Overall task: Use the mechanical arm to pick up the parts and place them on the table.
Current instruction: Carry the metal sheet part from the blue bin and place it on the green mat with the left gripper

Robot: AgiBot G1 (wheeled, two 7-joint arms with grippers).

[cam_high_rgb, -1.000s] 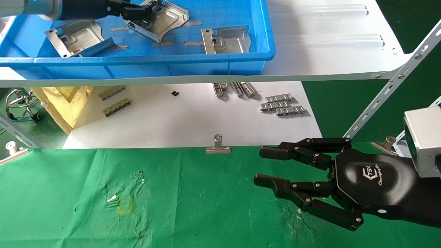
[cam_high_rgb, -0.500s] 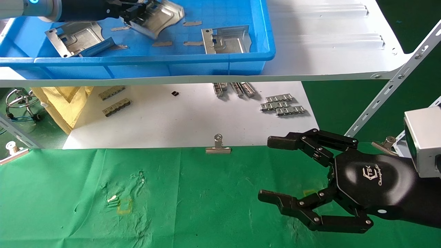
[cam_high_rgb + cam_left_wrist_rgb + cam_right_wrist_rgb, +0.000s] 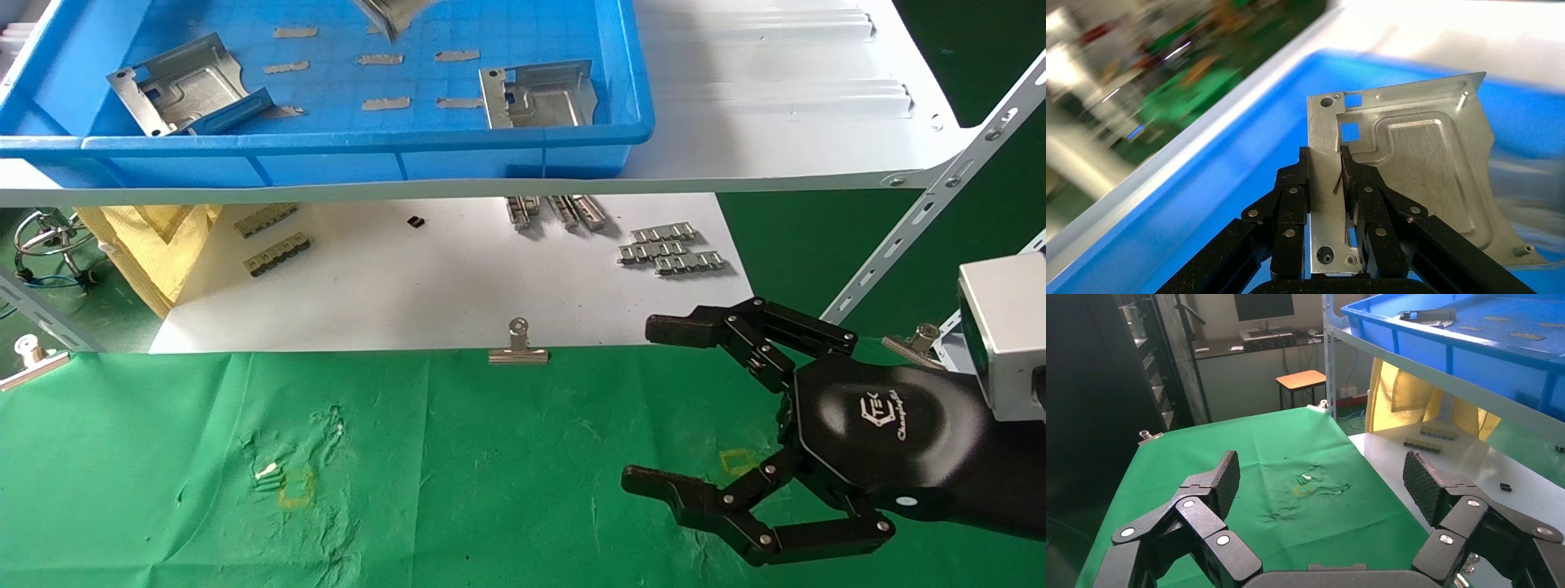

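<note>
The left end effector [image 3: 1326, 202] shows only in its wrist view, where its black fingers [image 3: 1289, 211] are clamped on the flat flange of a silver part [image 3: 1413, 165]. The part stands up from between the fingertips, held above the floor of the blue bin [image 3: 1248, 159] and clear of it. From the head, just a corner of this held part [image 3: 391, 12] appears at the upper edge, over the bin [image 3: 327, 147] (the arm itself is out of that view).

Two more parts lie in the bin: one [image 3: 184, 86] toward its left side, one [image 3: 535, 94] near its right wall. The bin sits on a white shelf [image 3: 776, 122].

Below, a binder clip [image 3: 517, 347] sits at the far edge of the green surface [image 3: 458, 474].

To the right, the right end effector [image 3: 690, 412] hovers just above the surface, its fingers [image 3: 695, 331] spread wide apart with nothing between them, well away from every part.
</note>
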